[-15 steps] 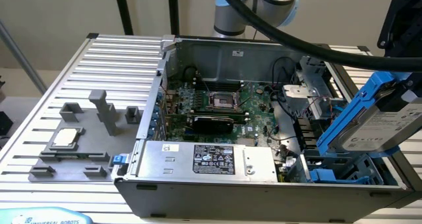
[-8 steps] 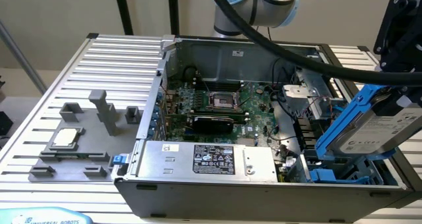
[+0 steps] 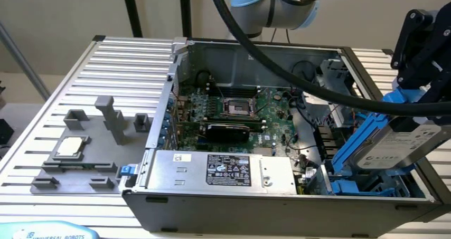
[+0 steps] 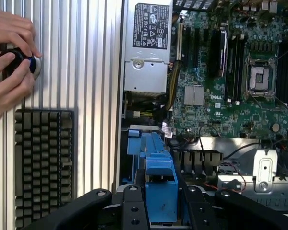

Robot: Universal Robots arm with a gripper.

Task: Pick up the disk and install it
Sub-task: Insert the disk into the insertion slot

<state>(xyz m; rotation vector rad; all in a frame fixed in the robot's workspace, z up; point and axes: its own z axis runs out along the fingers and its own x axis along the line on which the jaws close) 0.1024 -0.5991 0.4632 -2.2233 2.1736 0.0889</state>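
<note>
Blue-framed and silver-grey, the disk (image 3: 400, 146) is held steeply tilted over the open case (image 3: 282, 210), at the exterior view's right. Its long axis is set from upper right down to lower left, and its lower end is pointed at the blue bay (image 3: 350, 187) in the case's near corner. It is gripped at its upper end: the black gripper (image 3: 423, 112) is closed on the blue carrier (image 4: 161, 187), which is seen clamped between the fingers (image 4: 134, 208) in the wrist view. The disk is flat and rectangular. Its white printed label is turned toward the exterior camera, but the print cannot be read. "DELL" is printed on the green motherboard (image 4: 216, 72). A black-and-white label is carried by the grey power supply (image 3: 218, 170); its text cannot be made out. "UNIVERSAL ROBOTS" is read on a pale blue object (image 3: 49, 232) at the near edge of the table (image 3: 127, 54). A person's hands (image 4: 9, 62) are seen near a keyboard (image 4: 43, 163).
</note>
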